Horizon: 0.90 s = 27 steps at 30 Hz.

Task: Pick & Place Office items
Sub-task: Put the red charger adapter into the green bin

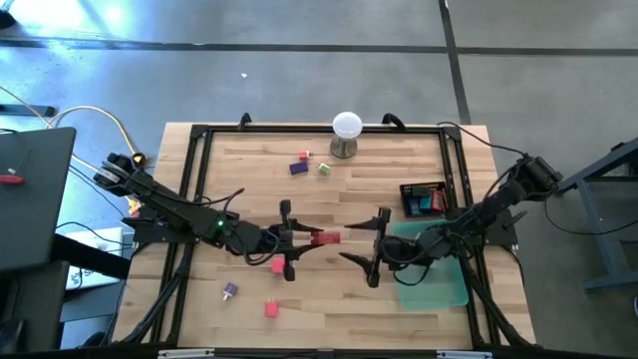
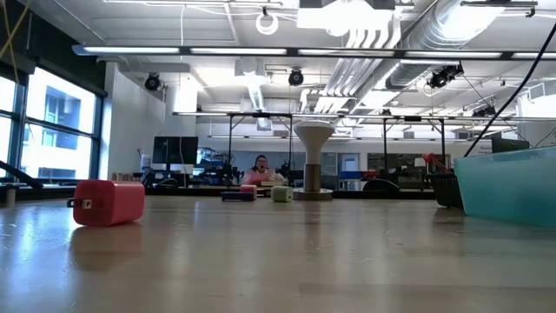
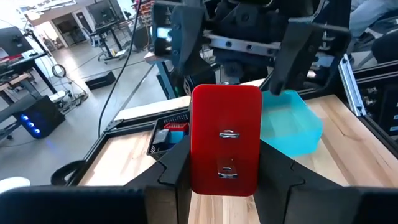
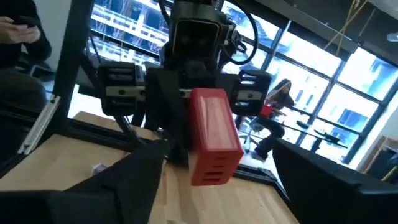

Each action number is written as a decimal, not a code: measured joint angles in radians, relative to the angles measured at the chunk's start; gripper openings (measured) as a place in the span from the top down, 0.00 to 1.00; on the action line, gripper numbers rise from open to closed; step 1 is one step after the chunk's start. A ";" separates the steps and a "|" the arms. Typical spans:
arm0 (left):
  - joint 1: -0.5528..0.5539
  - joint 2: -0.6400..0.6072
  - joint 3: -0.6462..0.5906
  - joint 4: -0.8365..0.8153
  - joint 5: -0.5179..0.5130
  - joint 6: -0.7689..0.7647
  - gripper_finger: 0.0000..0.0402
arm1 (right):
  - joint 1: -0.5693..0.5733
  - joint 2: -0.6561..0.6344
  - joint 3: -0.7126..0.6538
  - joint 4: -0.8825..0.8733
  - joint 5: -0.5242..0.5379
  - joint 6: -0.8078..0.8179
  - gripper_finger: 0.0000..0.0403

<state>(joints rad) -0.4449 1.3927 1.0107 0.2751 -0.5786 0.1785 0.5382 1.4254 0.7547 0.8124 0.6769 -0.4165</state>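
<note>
A red block with two metal prongs (image 3: pixel 225 149) sits in my left gripper (image 3: pixel 225 183), which is shut on it over the middle of the table (image 1: pixel 307 237). My right gripper (image 1: pixel 364 244) faces the block's free end (image 4: pixel 214 168) from the table's right. It is open, with fingers spread partway, and touches nothing. Loose pieces lie on the wood: purple (image 1: pixel 298 169), pink (image 1: pixel 304 155), pale green (image 1: pixel 325 170), red (image 1: pixel 277 265), lavender (image 1: pixel 230 290) and red (image 1: pixel 271 309). The low view shows neither gripper. My left gripper pinches the red block between its two fingers (image 3: pixel 177 171), one on each long side, at the block's end nearest the wrist (image 3: pixel 205 180). The fingers come level from the table's left and lie along the block. The block is lifted clear, its free end pointing at my right gripper.
A translucent green tray (image 1: pixel 439 284) lies near the right edge under my right arm. A black bin (image 1: pixel 423 198) with teal and red pieces sits beyond it. A white funnel-shaped top on a metal stand (image 1: pixel 346 133) is at the far edge. A black frame (image 1: pixel 194 179) borders the table.
</note>
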 joint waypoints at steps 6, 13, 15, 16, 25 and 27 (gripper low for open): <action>-0.002 0.000 0.000 0.028 0.048 0.000 0.72 | -0.064 0.015 0.000 -0.005 -0.134 0.018 0.22; 0.013 0.008 0.000 0.023 0.099 -0.029 0.72 | -0.102 0.023 0.000 -0.033 -0.209 0.100 0.25; 0.011 0.012 -0.001 0.016 0.100 -0.025 0.72 | -0.102 0.023 0.000 -0.040 -0.233 0.104 0.26; 0.009 0.013 -0.001 0.015 0.100 -0.024 0.72 | -0.101 0.023 0.000 -0.039 -0.244 0.104 0.27; 0.011 0.028 -0.001 0.020 0.097 -0.034 0.72 | -0.100 0.023 0.000 -0.030 -0.268 0.103 0.36; 0.017 0.035 -0.001 0.027 0.097 -0.034 0.72 | -0.100 0.023 0.000 -0.031 -0.283 0.102 0.39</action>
<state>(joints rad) -0.4284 1.4280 1.0100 0.3018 -0.4812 0.1448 0.4377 1.4487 0.7545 0.7816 0.3941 -0.3145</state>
